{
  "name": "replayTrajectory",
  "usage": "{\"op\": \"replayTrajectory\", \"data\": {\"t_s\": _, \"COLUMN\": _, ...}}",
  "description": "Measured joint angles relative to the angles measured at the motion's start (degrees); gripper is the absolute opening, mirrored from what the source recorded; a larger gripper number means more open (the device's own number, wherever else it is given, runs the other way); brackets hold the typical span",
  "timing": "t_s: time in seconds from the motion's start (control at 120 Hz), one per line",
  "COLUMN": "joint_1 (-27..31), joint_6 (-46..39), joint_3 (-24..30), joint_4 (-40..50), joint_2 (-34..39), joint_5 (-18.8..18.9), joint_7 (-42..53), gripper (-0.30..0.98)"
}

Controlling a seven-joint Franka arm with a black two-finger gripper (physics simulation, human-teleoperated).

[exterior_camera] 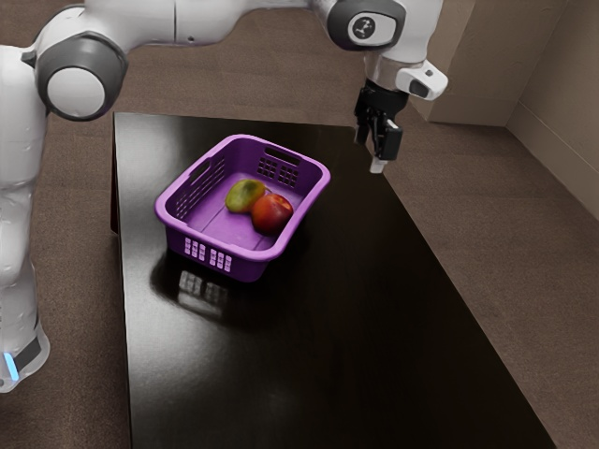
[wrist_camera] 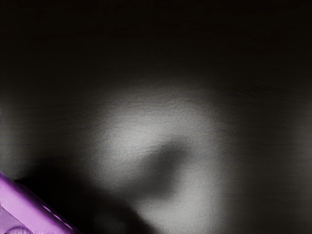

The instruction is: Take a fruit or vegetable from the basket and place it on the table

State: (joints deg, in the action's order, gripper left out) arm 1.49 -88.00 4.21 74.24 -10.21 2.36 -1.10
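- Step in hand: the approach, as I judge it, before any grasp. Both candidates for the pick lie in the purple plastic basket with slotted sides [exterior_camera: 179, 211].
- Black two-finger gripper [exterior_camera: 370, 153] hangs off to the exterior view's right of the basket, raised, fingers close together with nothing between them.
- Wrist view has the glossy dark table [wrist_camera: 253, 146] under the hand and a piece of purple rim to one side, so my hand is beside the basket, not over it.
- Next move calls for a shift across to the basket, centring over one fruit, then a straight descent inside the walls.
- Candidates: a round red fruit, apple-like [exterior_camera: 272, 213], and a yellow-green oval fruit, perhaps a mango [exterior_camera: 244, 196]. Side by side on the basket floor, seemingly touching.
- Relative to the fingers: both fruits well apart from them, lower, and toward the exterior view's left. The red one looks the nearer.
- Risk: a finger could catch the rim or nudge the neighbouring fruit; the round skin may roll if gripped off-centre.
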Motion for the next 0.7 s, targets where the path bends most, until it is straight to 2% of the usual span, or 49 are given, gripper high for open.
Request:
{"op": "replayTrajectory", "data": {"t_s": 0.267, "joint_1": -0.14, "joint_6": -0.02, "joint_3": -0.33, "joint_4": -2.04, "joint_2": -0.56, "joint_5": 0.21, "joint_7": -0.92, "gripper": 0.69}}
{"op": "replayTrajectory", "data": {"t_s": 0.317, "joint_1": -0.14, "joint_6": -0.78, "joint_3": -1.46, "joint_4": -3.38, "joint_2": -1.05, "joint_5": -0.94, "joint_7": -2.27, "gripper": 0.69}}
{"op": "replayTrajectory", "data": {"t_s": 0.475, "joint_1": -0.12, "joint_6": -2.64, "joint_3": -3.89, "joint_4": -4.29, "joint_2": -5.67, "joint_5": -7.02, "joint_7": -19.03, "gripper": 0.69}}
{"op": "replayTrajectory", "data": {"t_s": 0.7, "joint_1": -0.02, "joint_6": -5.92, "joint_3": -5.21, "joint_4": -3.27, "joint_2": -10.07, "joint_5": -9.19, "joint_7": -40.88, "gripper": 0.69}}
